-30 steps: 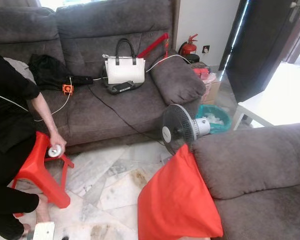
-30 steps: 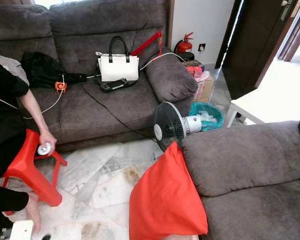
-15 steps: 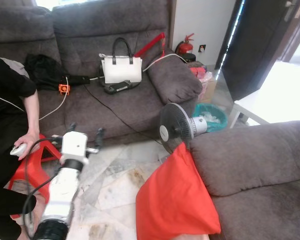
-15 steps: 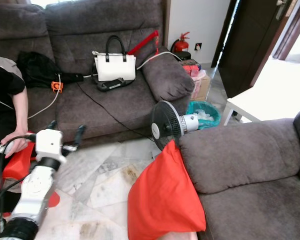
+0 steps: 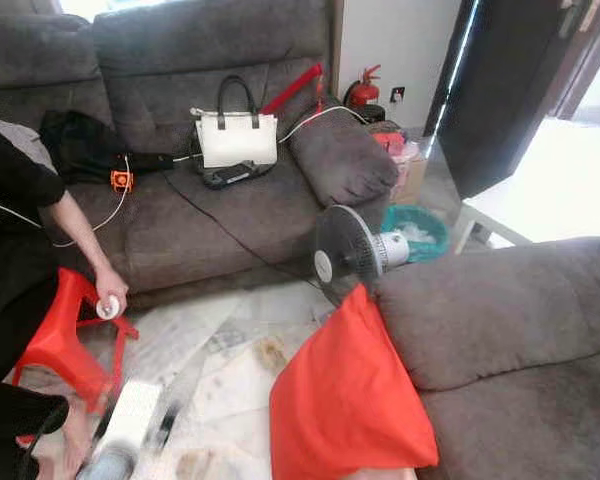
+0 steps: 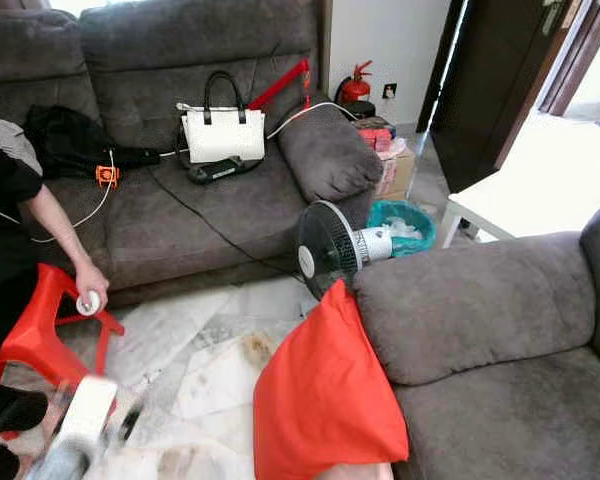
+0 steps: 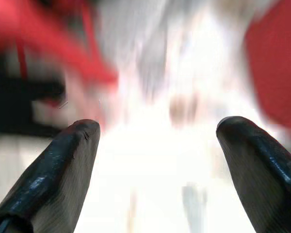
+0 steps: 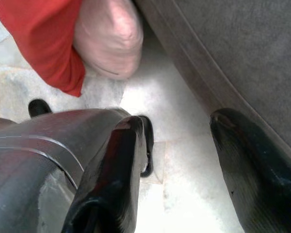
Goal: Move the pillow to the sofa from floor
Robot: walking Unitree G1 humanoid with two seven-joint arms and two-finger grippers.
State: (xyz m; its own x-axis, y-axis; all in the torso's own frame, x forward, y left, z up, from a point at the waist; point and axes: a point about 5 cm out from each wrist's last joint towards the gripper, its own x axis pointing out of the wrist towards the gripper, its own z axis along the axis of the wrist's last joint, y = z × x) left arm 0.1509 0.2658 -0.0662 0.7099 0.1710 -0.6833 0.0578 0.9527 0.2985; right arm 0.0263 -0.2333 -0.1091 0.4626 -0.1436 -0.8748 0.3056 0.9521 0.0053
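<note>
The red pillow (image 5: 350, 400) stands on the marble floor, leaning against the arm of the grey sofa (image 5: 520, 330) at my right. My left arm (image 5: 130, 425) is a blur low at the bottom left, near the red stool. In the left wrist view my left gripper (image 7: 157, 126) is open over the blurred floor, with nothing between its fingers. My right gripper (image 8: 179, 126) hangs open well above the floor beside the sofa's base. The pillow's red cover (image 8: 43, 43) and its pale inner end (image 8: 109, 39) lie just beyond it.
A person in black crouches at the left, one hand on a red stool (image 5: 60, 340). A standing fan (image 5: 345, 250) is behind the pillow. The far sofa (image 5: 230, 210) holds a white handbag (image 5: 238, 138) and cables. A teal bin (image 5: 420, 232) and a white table (image 5: 550, 190) are at the right.
My left arm, raised in front of the stool half a second ago, has dropped to the bottom left edge and blurs. The person's hand is back on the stool.
</note>
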